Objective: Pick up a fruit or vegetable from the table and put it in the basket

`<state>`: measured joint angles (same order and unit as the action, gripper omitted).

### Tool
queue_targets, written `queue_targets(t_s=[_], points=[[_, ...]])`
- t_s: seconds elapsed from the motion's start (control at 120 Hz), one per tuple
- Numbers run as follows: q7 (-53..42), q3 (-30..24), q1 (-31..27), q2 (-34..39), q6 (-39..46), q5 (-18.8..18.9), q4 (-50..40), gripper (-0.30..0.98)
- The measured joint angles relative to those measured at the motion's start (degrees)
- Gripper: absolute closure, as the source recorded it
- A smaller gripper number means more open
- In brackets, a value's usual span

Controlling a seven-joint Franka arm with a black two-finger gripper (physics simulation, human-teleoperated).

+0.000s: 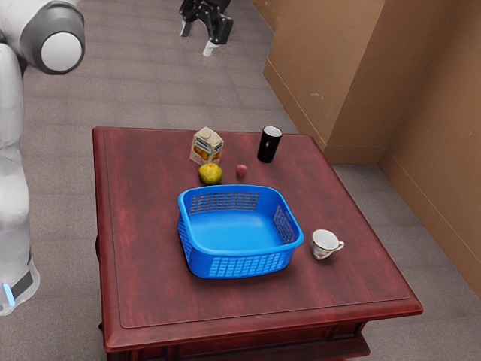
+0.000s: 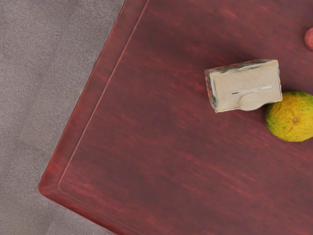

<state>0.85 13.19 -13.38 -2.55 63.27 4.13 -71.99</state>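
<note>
With the claw released at the exterior frame's top, pickup and placement both remain: yellow-green fruit and small red fruit rest near frame centre on the tabletop, outside the blue basket.

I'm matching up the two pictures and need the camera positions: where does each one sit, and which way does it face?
Exterior view: beside the arm and above the table, looking down across the basket; the arm runs along the exterior view's left, with the gripper at the top.
Wrist view: on the arm's hand, facing down over one table corner and the carton's top.
Shared: the table, the carton, the yellow-green fruit and the small reddish one, partly cut off in the wrist view.
</note>
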Motion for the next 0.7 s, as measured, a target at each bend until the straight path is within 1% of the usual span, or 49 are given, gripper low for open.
queue_targets(t_s=[0.067,0.133,0.292,0.35,0.425,0.483,0.55,0.608,0.7], points=[[0.1,0.0,-3.0,0.0,3.8,0.1,0.0,0.02],[0.2,0.0,-2.8,-0.1,6.6,0.1,0.0,0.02],[0.5,0.1,3.5,-0.1,10.4,-1.3,0.3,0.02],[0.6,-0.3,5.6,0.5,11.1,-0.6,2.9,0.02],[-0.4,-0.5,8.0,0.9,12.6,1.0,9.4,0.02],[-1.2,-0.5,9.1,0.6,14.3,1.7,11.2,0.02],[-2.1,-0.5,8.7,-1.1,15.8,1.3,11.4,0.02],[-2.8,-0.4,6.8,-2.7,16.7,0.8,10.6,0.02],[-3.8,0.0,3.7,-4.7,17.4,-1.5,8.1,0.02]])
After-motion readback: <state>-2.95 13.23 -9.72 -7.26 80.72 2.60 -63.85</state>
